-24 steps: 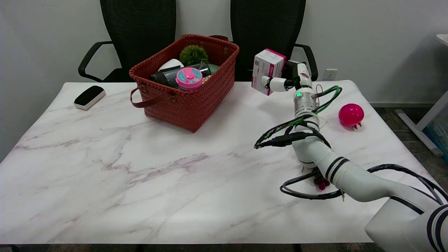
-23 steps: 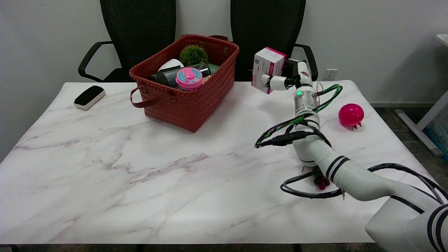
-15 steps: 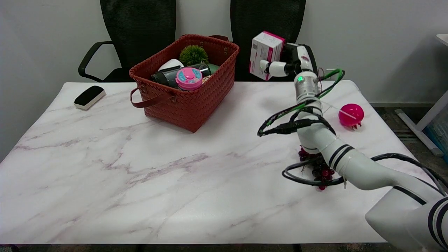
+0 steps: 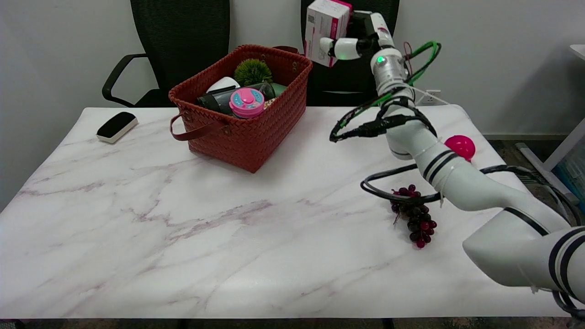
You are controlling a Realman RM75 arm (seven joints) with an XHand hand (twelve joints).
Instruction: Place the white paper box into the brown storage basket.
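From the head view, the robot's right hand [image 4: 354, 34], black and white at the end of a white arm, is raised high above the far edge of the white marble-patterned surface [image 4: 183, 228]. It grips the white paper box with pink trim [image 4: 324, 29], with one white finger [image 4: 338, 48] wrapped across the box's lower front face and the rest of the hand behind it, so the fingers are clamped on the box rather than spread. The box hangs in the air, tilted a little, in front of the black mesh office chair [image 4: 349, 68] on the right. It is above and just to the right of the brown woven storage basket [image 4: 242, 132], not yet over its opening.

The basket stands on the far middle of the surface, its strap handle drooping at the front left. Inside it lie a round pink lidded container [image 4: 247, 101], a dark cylindrical bottle [image 4: 217, 101], a green spiky ball plant [image 4: 252, 71] and a white rounded item [image 4: 222, 84]; they crowd against one another.

Well to the left of the basket, a black-and-white board eraser [image 4: 117, 126] rests near the surface's far left edge. On the right, a bunch of dark red grapes [image 4: 413, 214] lies just below the arm's looping black cable [image 4: 388, 194], and a bright pink ball [image 4: 461, 145] shows partly behind the arm's forearm. A second black mesh chair [image 4: 178, 45] stands behind the basket on the left.
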